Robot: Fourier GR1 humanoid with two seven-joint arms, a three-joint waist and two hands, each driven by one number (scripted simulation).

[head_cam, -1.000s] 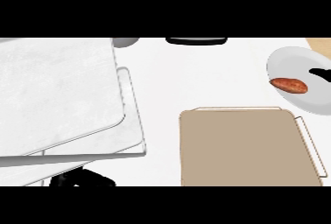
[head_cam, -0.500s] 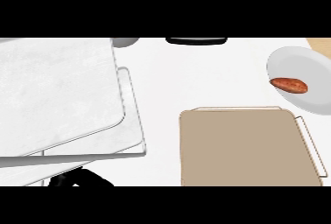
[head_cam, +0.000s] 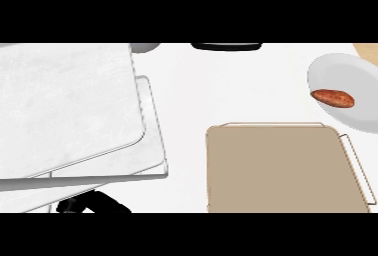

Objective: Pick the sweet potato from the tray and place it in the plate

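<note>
The reddish-brown, oblong sweet potato (head_cam: 333, 98) lay in the round white plate (head_cam: 341, 69) at the far right of the white counter top (head_cam: 221, 85). It rested on the plate's left half, close to the rim nearest the tray, with its long axis running roughly left to right. It touched only the plate.

The flat, tan, rectangular tray (head_cam: 280, 170) sat just nearer than the plate and slightly to its left. Its far right corner came close to the plate's near rim. A thin wire handle (head_cam: 359, 170) ran along the tray's right side.

Large pale grey slabs with rounded corners (head_cam: 66, 110) filled the left of the view, stacked one over another and tilted. They covered the counter from the far edge to the near edge. Below them, at the near left, a small black shape (head_cam: 94, 203) showed, which appeared to be part of the robot's left hand. Too little of it was visible to tell whether it was open or closed, and it held or touched nothing that could be seen. It was well apart from the tray, the plate and the sweet potato.

At the far edge of the counter a dark, flat object (head_cam: 227, 46) showed in the middle. A grey rounded object (head_cam: 145, 48) sat just to its left, partly behind the slabs. A light wooden corner (head_cam: 367, 50) showed at the far right, beyond the plate.
</note>
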